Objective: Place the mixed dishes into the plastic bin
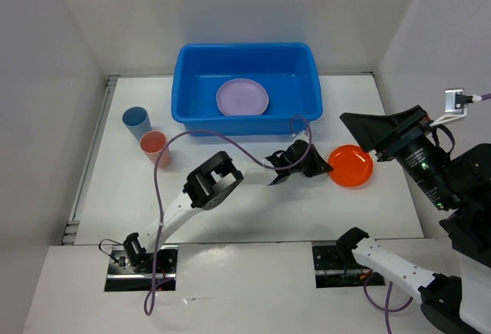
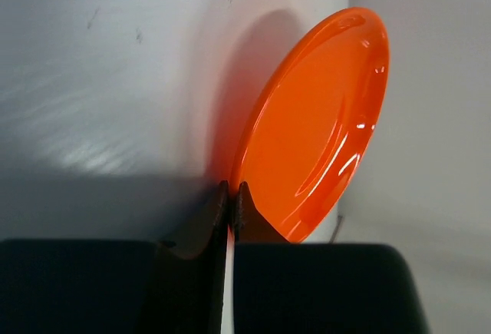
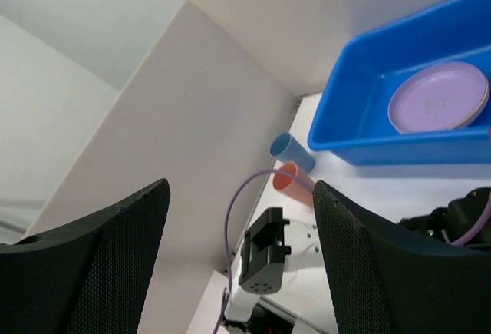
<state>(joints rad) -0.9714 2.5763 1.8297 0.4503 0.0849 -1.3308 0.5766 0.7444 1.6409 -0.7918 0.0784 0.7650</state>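
Note:
The blue plastic bin [image 1: 247, 125] stands at the back centre with a lavender plate [image 1: 242, 97] inside; both show in the right wrist view [image 3: 360, 148] [image 3: 437, 97]. An orange plate [image 1: 353, 165] is on the table right of the bin. My left gripper [image 1: 325, 168] is shut on its left rim; in the left wrist view the gripper [image 2: 232, 193] pinches the plate [image 2: 314, 119] edge-on, tilted off the table. The light blue cup [image 1: 136, 121] and salmon cup [image 1: 154, 147] stand upright left of the bin. My right gripper [image 1: 362, 136] is open, empty and raised. No pink or tan-yellow plate shows.
White walls enclose the table on the left, back and right. A purple cable [image 1: 165, 196] loops over the left arm from the table's front edge. In the right wrist view [image 3: 242, 196] the cups [image 3: 290, 165] and a left arm joint [image 3: 262, 261] lie between the fingers.

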